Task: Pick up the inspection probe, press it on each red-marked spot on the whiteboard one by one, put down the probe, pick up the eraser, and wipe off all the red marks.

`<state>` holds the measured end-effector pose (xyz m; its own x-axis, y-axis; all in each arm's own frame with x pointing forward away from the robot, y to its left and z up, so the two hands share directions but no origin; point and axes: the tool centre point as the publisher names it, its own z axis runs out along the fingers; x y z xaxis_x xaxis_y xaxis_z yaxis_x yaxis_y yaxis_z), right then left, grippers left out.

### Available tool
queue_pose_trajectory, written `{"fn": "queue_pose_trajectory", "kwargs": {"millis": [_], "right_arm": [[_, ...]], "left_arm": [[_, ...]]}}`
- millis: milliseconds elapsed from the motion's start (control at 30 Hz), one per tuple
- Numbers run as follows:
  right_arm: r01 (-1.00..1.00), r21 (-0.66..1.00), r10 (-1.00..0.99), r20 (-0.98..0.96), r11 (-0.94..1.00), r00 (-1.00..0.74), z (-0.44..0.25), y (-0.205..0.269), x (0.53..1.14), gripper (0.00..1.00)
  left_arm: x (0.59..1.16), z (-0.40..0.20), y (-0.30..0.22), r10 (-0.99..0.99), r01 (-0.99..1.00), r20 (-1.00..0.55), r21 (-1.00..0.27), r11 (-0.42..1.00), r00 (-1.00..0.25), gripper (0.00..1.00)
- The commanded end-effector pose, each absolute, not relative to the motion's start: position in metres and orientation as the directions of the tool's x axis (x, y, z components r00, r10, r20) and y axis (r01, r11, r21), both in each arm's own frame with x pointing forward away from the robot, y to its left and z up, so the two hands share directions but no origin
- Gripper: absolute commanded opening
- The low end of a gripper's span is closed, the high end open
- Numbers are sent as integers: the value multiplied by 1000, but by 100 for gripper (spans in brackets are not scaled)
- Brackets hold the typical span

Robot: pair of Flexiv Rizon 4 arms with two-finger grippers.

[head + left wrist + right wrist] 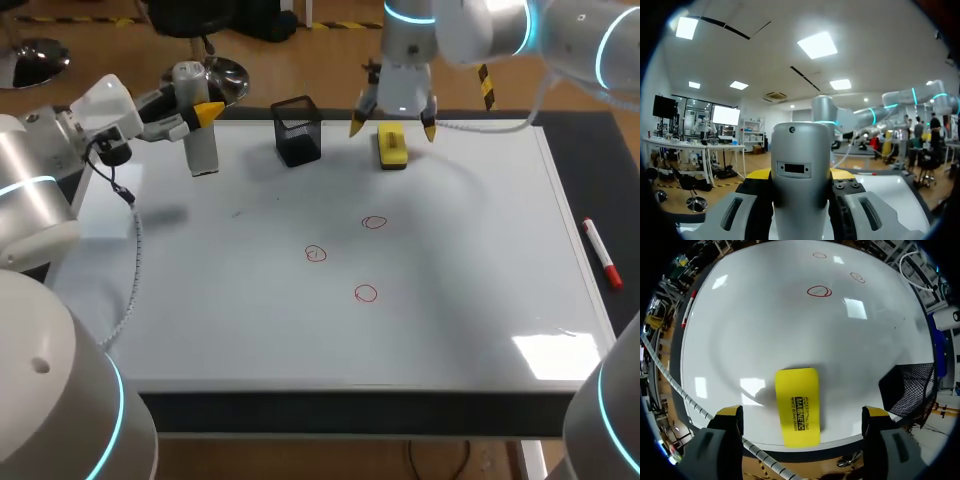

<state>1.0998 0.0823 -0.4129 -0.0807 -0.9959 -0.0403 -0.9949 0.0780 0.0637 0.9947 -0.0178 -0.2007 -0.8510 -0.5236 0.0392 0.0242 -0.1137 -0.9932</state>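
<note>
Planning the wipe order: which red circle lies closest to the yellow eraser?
The red circle farthest from the robot; the other two sit farther from the eraser, nearer the robot.

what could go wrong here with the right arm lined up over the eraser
1. The right gripper straddles the eraser with its fingers wide open. The eraser lies by the whiteboard's far edge, so an uneven close might nudge it off.
2. The black mesh holder stands close beside the eraser, and a finger might clip it.
3. The left gripper is shut on the probe, so the probe may not be set down yet.
</note>
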Motion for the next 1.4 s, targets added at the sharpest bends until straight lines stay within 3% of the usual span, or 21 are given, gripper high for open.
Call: {"fn": "queue_pose_trajectory", "kwargs": {"millis": [33, 600, 733, 900, 1033, 1400], "right_arm": [[-995, 77, -998, -31, 60, -62, -417, 86, 1104, 100], [-997, 81, -1000, -1, -17, 17, -429, 83, 1109, 100], [-996, 80, -1000, 5, -29, 30, -428, 82, 1111, 49], [-996, 84, -999, 8, -40, 41, -429, 82, 1111, 34], [-995, 89, -999, 11, -44, 45, -429, 82, 1110, 3], [-995, 102, -1000, 17, -8, 10, -421, 76, 1111, 0]], "left_arm": [[995, -201, -18, -525, 27, 38, -993, -115, -850, 0], [995, -201, -18, -525, 27, 38, -993, -115, -850, 0], [995, -201, -18, -525, 27, 38, -993, -115, -850, 0], [995, -201, -18, -525, 27, 38, -993, -115, -850, 0], [995, -201, -18, -525, 27, 38, -993, -115, -850, 0], [995, -201, -18, -525, 27, 38, -993, -115, -850, 0]]}}
